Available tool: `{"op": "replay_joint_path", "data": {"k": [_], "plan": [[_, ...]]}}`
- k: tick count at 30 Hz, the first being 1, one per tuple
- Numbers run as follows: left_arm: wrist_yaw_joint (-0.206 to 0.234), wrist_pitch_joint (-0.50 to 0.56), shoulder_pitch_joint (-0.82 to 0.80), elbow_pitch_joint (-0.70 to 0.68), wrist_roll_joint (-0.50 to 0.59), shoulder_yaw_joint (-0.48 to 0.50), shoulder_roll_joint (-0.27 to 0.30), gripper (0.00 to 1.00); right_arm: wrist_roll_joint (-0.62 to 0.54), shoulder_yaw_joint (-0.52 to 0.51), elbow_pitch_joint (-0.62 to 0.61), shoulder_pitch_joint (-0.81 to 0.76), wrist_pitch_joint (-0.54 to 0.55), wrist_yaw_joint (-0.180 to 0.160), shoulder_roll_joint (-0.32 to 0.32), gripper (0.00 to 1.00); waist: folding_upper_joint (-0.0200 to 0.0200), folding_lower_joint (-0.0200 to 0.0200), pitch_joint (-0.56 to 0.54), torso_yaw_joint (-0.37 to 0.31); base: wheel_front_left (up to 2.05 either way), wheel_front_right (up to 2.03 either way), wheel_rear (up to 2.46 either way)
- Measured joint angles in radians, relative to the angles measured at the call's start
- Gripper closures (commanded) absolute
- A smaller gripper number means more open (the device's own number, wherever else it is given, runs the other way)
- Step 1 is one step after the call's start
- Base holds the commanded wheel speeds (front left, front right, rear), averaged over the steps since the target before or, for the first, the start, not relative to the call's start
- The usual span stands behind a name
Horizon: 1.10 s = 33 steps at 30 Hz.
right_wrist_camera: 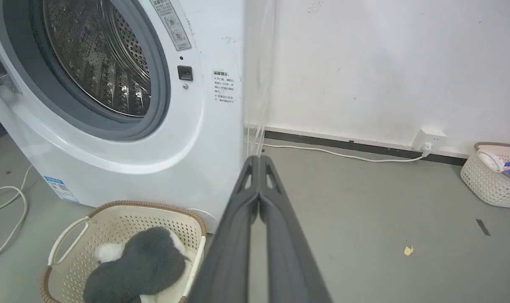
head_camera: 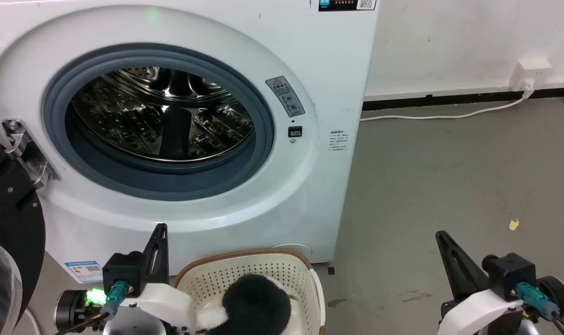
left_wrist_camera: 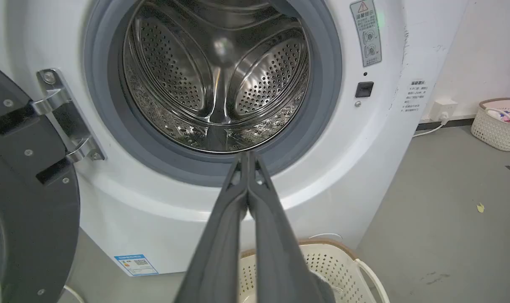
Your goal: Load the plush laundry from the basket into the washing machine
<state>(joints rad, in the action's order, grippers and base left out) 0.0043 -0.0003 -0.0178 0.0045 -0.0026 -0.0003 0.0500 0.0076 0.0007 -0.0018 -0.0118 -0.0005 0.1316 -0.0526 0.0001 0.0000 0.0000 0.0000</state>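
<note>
The white washing machine (head_camera: pixel 263 195) stands in front of me, its black-rimmed door (head_camera: pixel 7 232) swung open to the left and its steel drum (left_wrist_camera: pixel 217 84) holding nothing. On the floor below it sits the cream basket (head_camera: pixel 244 274) with the black-and-white plush laundry (head_camera: pixel 256 302) inside; the right wrist view also has the basket (right_wrist_camera: pixel 112 219) and the plush laundry (right_wrist_camera: pixel 141 263). My left gripper (head_camera: pixel 161 229) is shut, held level just left of the basket. Well to the right, my right gripper (head_camera: pixel 441 235) is shut above bare floor. Neither holds anything.
A second basket (right_wrist_camera: pixel 488 179) with coloured clothes stands by the far wall on the right. A white cable (head_camera: pixel 444 114) runs along the wall to a socket (head_camera: pixel 533 74). Another cable (right_wrist_camera: pixel 11 210) loops on the floor left of the machine. Grey floor spreads to the right.
</note>
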Motion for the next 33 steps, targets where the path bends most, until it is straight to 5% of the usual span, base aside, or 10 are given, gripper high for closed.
{"op": "replay_joint_path", "data": {"k": [33], "plan": [[0.0, 0.0, 0.0, 0.0, 0.0, 0.0, 0.0, 1.0, 0.0, 0.0, 0.0, 0.0, 0.0, 0.0, 0.0, 1.0, 0.0, 0.0, 0.0, 0.0, 0.0, 0.0, 0.0]]}}
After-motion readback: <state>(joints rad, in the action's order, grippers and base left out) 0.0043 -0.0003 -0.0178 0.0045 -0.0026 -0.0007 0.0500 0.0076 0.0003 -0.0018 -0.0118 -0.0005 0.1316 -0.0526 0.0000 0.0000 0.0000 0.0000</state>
